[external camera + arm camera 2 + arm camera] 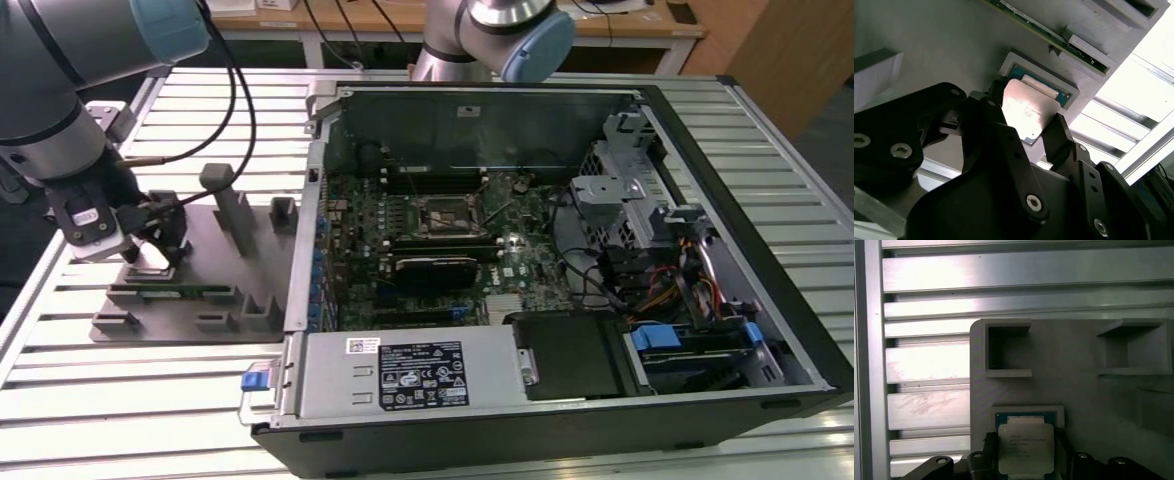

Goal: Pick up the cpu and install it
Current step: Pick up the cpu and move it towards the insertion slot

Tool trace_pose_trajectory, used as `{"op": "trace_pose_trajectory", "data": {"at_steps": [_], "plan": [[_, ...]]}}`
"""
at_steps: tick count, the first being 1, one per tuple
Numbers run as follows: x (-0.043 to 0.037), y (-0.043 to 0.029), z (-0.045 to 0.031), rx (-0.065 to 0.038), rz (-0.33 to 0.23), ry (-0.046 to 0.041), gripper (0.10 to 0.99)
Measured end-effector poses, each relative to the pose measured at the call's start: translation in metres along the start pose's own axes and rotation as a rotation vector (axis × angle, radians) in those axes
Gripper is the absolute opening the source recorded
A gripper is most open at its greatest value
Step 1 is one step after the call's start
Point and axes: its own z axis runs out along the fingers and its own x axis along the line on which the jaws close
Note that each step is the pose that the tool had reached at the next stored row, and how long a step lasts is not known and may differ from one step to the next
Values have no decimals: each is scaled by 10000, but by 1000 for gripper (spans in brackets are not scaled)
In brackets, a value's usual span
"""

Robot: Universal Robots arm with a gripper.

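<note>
We see the arm [54,130] at 9 o'clock in the exterior view, wrist down over a grey fixture plate [214,265] on the slotted alu table [200,400]. The gripper [150,250] is low on the plate's 9 o'clock side, well apart from the open PC case [727,190] at 3 o'clock. In both wrist views the cpu [1029,112] [1025,447] lies silver top up in a white-rimmed nest [1026,410] of the plate, w/ a thin teal-green rim showing round the lid. The gripper [1026,112] [1025,442] straddles it. Its black fingers [1054,135] sit open beside two opposite edges of the cpu, so we log it as not yet clamped on the cpu, chip seated flat in the nest. The first wrist view shows two square pockets [1006,352] in the plate near the nest. In the case, the motherboard [521,260] faces up w/ the black-framed socket [447,213] approx at its centre, far from the cpu.
</note>
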Motion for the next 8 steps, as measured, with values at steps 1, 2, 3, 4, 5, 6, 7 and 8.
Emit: {"op": "trace_pose_trajectory", "data": {"at_steps": [1,2,3,4,5,6,7,8], "plan": [[0,0,-1,-1,0,-1,561],[0,0,-1,-1,0,-1,541],[0,0,-2,-1,0,-2,541],[0,0,-3,-1,-1,-2,541],[0,0,-3,-2,0,-2,541],[0,0,-10,1,0,1,541],[0,1,-22,1,0,3,541],[-1,2,-36,0,0,1,541]]}}
